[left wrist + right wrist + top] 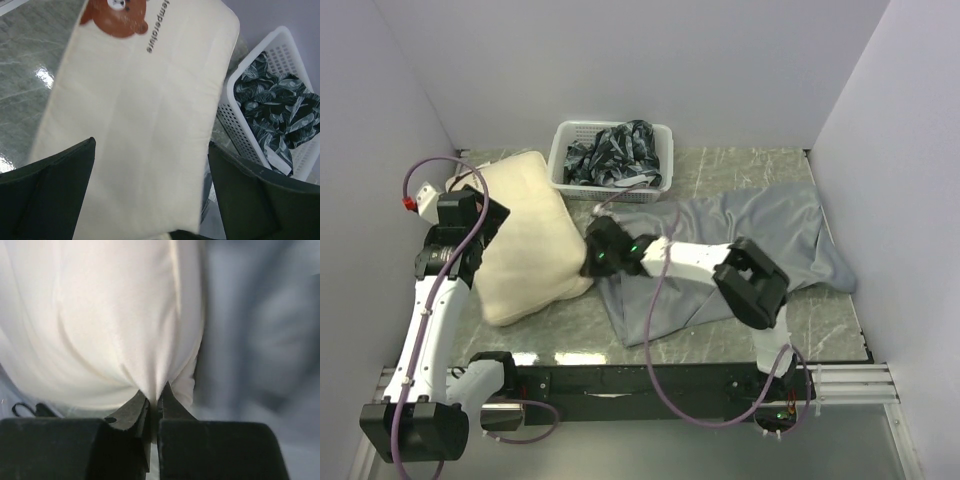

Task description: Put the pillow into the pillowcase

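Note:
The cream pillow lies at the left of the table, and its bear face shows at the end farthest from the left wrist camera. The grey pillowcase is spread out to its right. My right gripper is at the pillow's near right corner. In the right wrist view this gripper is shut on a pinch of cream pillow fabric, with the pillowcase beside it. My left gripper hovers over the pillow's left side. Its jaws stand wide open above the pillow, holding nothing.
A white basket holding a dark patterned cloth stands at the back, just beyond the pillow's far end. From the left wrist the basket appears right of the pillow. White walls close in the marble table on three sides.

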Robot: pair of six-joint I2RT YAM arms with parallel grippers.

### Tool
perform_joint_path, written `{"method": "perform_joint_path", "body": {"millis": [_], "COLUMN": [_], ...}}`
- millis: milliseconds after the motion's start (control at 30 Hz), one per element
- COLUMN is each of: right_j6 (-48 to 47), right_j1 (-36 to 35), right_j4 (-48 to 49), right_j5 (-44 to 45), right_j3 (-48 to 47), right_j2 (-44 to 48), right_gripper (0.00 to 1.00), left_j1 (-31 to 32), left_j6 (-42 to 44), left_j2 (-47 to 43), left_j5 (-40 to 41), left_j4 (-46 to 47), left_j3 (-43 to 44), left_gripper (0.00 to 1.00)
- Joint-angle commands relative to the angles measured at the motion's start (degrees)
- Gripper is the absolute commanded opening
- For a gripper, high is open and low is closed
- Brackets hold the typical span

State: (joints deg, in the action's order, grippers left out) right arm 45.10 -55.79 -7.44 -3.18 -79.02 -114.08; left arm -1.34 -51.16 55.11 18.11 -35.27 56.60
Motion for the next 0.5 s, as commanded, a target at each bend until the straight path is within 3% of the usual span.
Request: {"method": "perform_joint_path", "body": {"millis": [0,233,333,467], "right_j6": [-4.84,-5.46,-5.11,-5.9], "right_j1": [8.92,16.75,18.87,19.4], "right_j4": [-6.17,-8.46,-9.34,-11.53], "right_j5": [0.1,-4.73,-6.48,-7.72], "right_j3": [1.77,-0.78,-2.27,-5.25], "right_j2": [8.17,9.58,9.4,8.62], "right_gripper": [0.0,0.0,0.0,0.0], "left_j1": [-0.33,-0.33,-0.41,-0.41], "left_j6": [-2.89,-11.33,-13.97,-16.6], "left_j2": [0.52,4.12,6.67,11.24], "left_j5": [3.77,12.03,10.99,3.01], "left_j4": [-0.5,-3.85,-1.66,5.8], "left_j3": [-0.17,-6.76,-9.31,-14.39], "left_gripper": [0.99,0.99,0.99,0.99]}}
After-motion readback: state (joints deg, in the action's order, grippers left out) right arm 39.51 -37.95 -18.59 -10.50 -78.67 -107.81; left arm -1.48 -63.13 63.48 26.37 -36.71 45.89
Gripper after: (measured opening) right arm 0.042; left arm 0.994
